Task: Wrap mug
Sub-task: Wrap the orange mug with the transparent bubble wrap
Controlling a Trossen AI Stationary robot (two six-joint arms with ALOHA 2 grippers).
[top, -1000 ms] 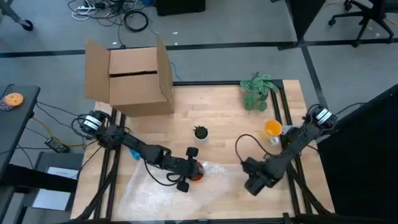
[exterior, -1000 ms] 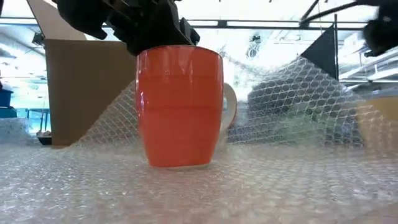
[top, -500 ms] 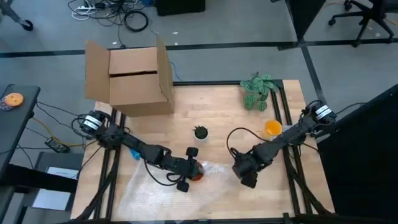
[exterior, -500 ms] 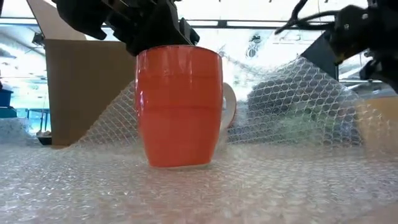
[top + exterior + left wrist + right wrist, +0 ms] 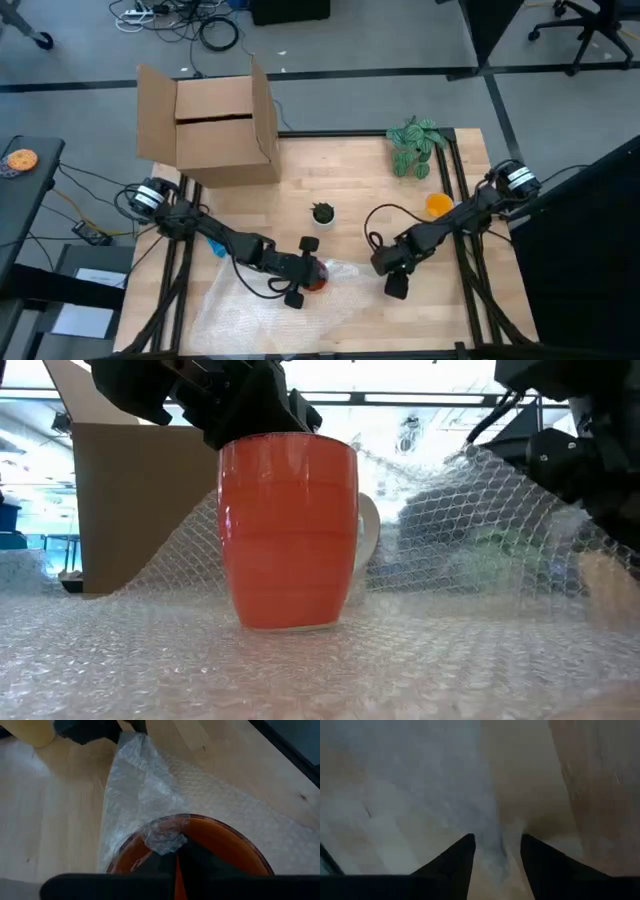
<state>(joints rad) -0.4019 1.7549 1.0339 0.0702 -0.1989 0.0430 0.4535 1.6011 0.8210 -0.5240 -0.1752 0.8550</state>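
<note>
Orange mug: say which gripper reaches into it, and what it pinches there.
The left gripper reaches into the orange mug, pinching bubble wrap there.

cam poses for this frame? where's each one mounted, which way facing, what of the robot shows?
High: overhead, straight down; both arms, mug, bubble wrap, box.
Low: table height, level across; mug, left end effector above it.
Left wrist: down into mug, own fingers inside the rim.
Right wrist: down at wrap, own fingers apart.
Shared: mug and wrap in high, low, left wrist.
</note>
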